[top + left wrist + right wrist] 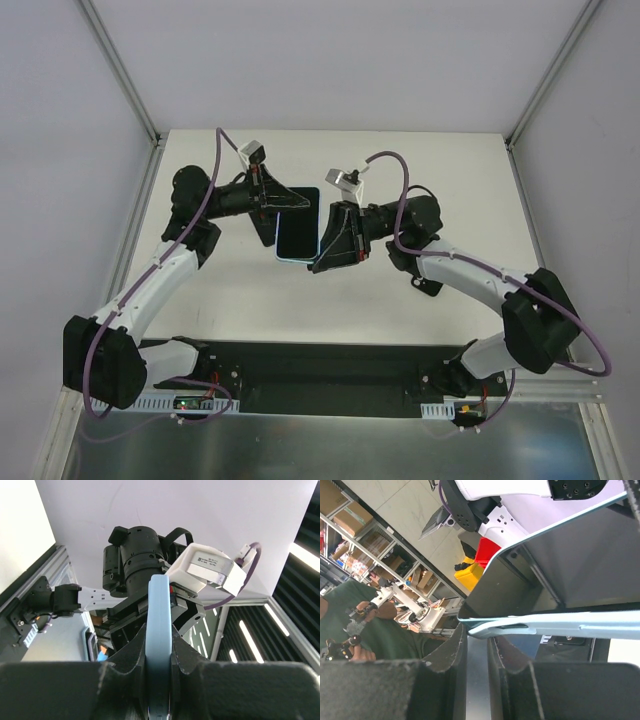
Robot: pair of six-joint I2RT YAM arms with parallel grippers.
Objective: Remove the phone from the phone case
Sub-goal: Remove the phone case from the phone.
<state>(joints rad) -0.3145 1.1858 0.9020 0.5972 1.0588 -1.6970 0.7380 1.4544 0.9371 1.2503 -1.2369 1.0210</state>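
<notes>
Fingers [125, 662] left and right pinch the pale-blue case [284, 252], black phone [300, 218] inside.

Left pincer [303, 203], right pincer [318, 264], both clamped.

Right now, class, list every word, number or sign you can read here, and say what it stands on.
None can be read.
Sticker on the white camera housing: printed lines, too small to read.
Cardboard boxes on the shelves: markings too blurred to read.
Phone case: no print visible.
</notes>
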